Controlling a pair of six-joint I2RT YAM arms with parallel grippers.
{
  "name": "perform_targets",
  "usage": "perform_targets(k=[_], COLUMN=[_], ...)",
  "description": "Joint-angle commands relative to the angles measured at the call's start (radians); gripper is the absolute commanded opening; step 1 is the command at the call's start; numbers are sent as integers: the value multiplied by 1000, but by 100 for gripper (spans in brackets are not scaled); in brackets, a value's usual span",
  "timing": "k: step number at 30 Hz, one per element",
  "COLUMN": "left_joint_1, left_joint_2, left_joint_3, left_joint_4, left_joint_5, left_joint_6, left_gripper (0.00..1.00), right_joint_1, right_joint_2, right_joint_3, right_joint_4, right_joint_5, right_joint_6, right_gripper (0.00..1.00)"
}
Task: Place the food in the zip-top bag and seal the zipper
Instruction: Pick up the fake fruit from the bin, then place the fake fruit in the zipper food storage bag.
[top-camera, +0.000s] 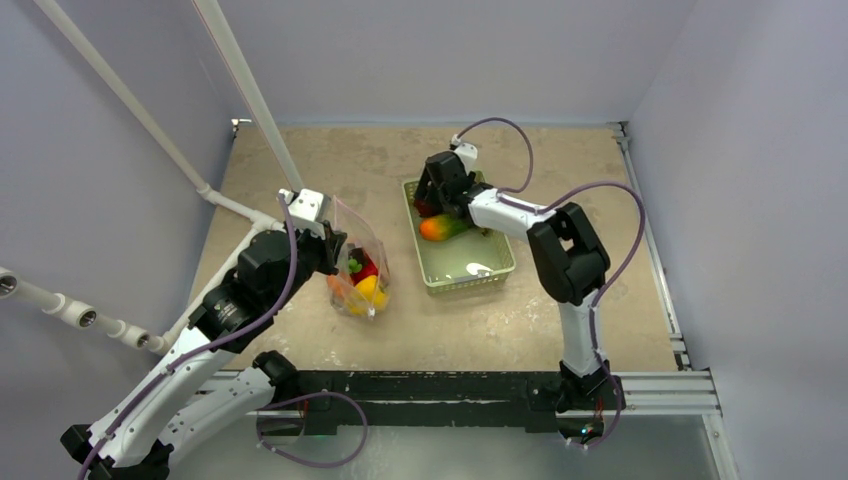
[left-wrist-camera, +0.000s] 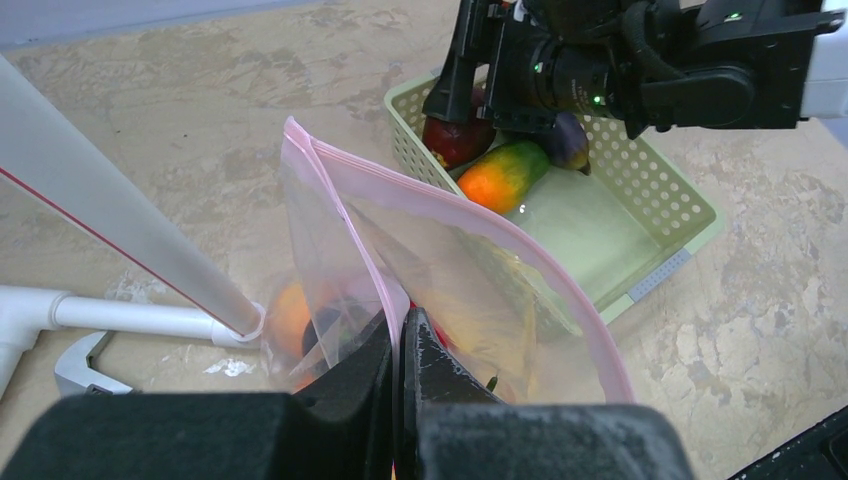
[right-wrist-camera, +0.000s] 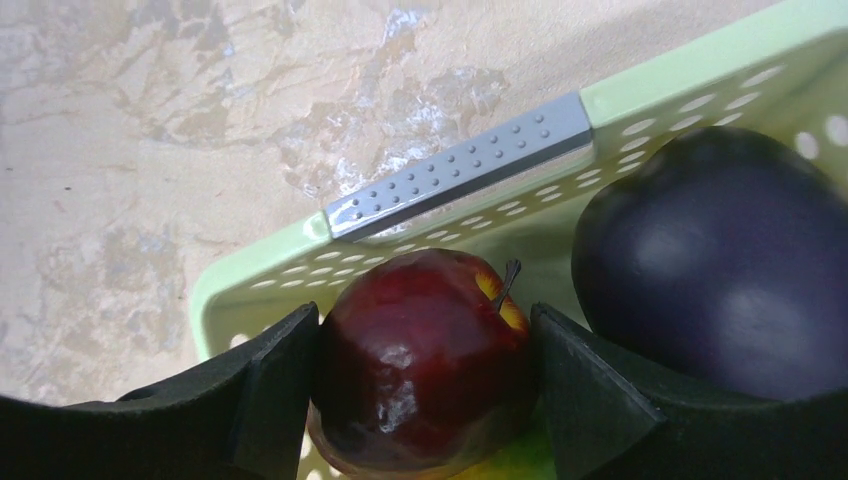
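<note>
The clear zip-top bag (top-camera: 360, 268) stands left of centre with red, yellow and orange food (top-camera: 366, 284) inside. My left gripper (top-camera: 335, 250) is shut on the bag's near mouth edge (left-wrist-camera: 402, 318), pinching the pink zipper strip (left-wrist-camera: 440, 203) and holding the mouth open. My right gripper (top-camera: 428, 200) is down in the far left corner of the pale green basket (top-camera: 470, 275). Its fingers press both sides of the red apple (right-wrist-camera: 420, 360). A dark purple fruit (right-wrist-camera: 720, 270) lies right beside it. An orange-green fruit (left-wrist-camera: 505, 172) lies in the basket too.
White pipes (top-camera: 120, 100) slant across the left side; one passes close by the bag (left-wrist-camera: 100, 230). Grey walls enclose the tan table (top-camera: 560, 310). A black rail (top-camera: 430, 385) runs along the near edge.
</note>
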Motion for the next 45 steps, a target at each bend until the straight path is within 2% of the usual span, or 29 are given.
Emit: perform_targets(k=[1,11,17,26,32,41,45], left_joint_1=[1,2,2,3,4,4,4], left_joint_2=[-3,0,0,-9,-14,-46,-67], left_joint_3=[4,5,5,3,2,-4,-9], left_joint_4=[40,38,38,41,43,61,75], left_joint_5=[-17,-22,-25,-22,-11,12,29], left_joint_6=[13,14,13,15,16,19,23], left_gripper=[0,0,0,0,0,0,0], right_joint_1=[-3,25,85,219,257,339,401], right_joint_2=[-141,-353,-476,-687,-841,-893,-879], right_joint_3=[-19,-105,-134,-229,-310,-322,-308], right_joint_4=[16,63,64,204,318,337,331], right_joint_5=[53,53,53,13,-133,-233,-236], right_joint_6=[-12,-62,-127,-305,-414,-503,-543], right_gripper=[23,17,16,14,15,13,16])
